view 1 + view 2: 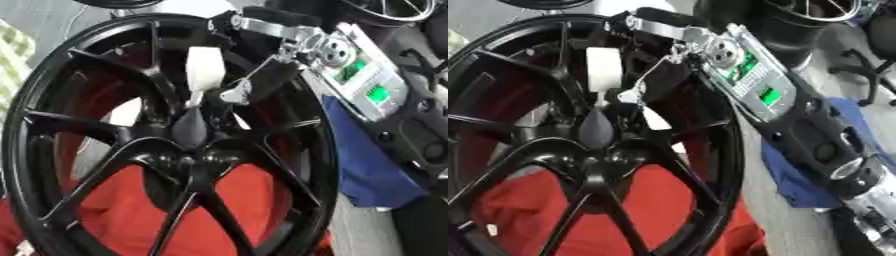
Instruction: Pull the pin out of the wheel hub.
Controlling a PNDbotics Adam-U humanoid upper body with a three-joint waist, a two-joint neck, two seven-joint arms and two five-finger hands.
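Left eye view
Wheel hub: a glossy black spoked wheel hub (pixel 175 165) lies nearly flat and fills the picture, with red cloth (pixel 114 215) showing through its spokes.
Pin: a white, roughly cylindrical pin (pixel 204 70) stands above the hub's centre, narrowing to a thin stem that enters a dark teardrop-shaped part just over the middle.
Right hand: the right hand (pixel 229 25) comes in from the upper right over the rim; its dark fingers lie by the pin's top, but whether they close on it I cannot tell.
Blue cloth: a blue cloth (pixel 372 170) lies right of the rim, under the forearm.

Right eye view
Forearm: the right forearm (pixel 754 85), silver with green-lit panels, runs from the lower right up to the hand.
Fingertip: a small pale fingertip of the right hand, on a thin link, is beside the pin.
Left hand: not seen in either view.
Handling: the pin looks light, rigid and smooth, so likely slippery; I judge the broad white top the best hold, pulled along its own axis away from the centre.
Containers: none shows; the pin sits in the hub itself.
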